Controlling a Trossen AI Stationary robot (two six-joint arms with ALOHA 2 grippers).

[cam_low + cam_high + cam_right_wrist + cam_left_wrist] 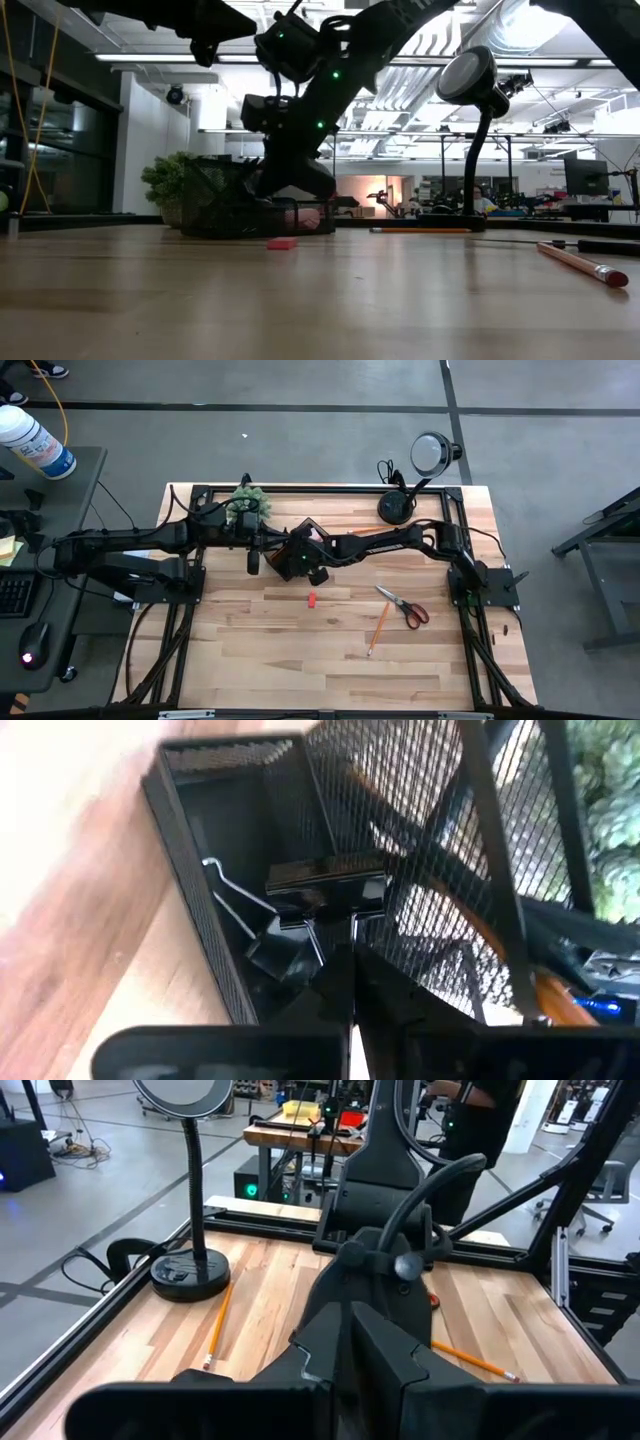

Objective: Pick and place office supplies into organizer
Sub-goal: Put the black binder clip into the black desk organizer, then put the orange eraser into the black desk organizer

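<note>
The right gripper (352, 960) is down inside the organizer (190, 870), fingers pinched tight on one wire handle of a binder clip (325, 890), which hangs in a front compartment over the mesh floor. The clip looks light and stiff, but that thin handle is a slippery hold, and I'd guess it swings on its hinge if jostled; the folded black body would give a steadier grip. A pencil (480, 930) and a pen with a blue end already lean in the tall compartment behind the mesh divider.

The left gripper (254, 558) hovers high above the organizer, closed and, as far as I can see, holding nothing. Still loose on the table (300, 660): a red block (312, 599), scissors (404, 606) and two more pencils (all light; the scissors are best taken at the blades' pivot).
</note>
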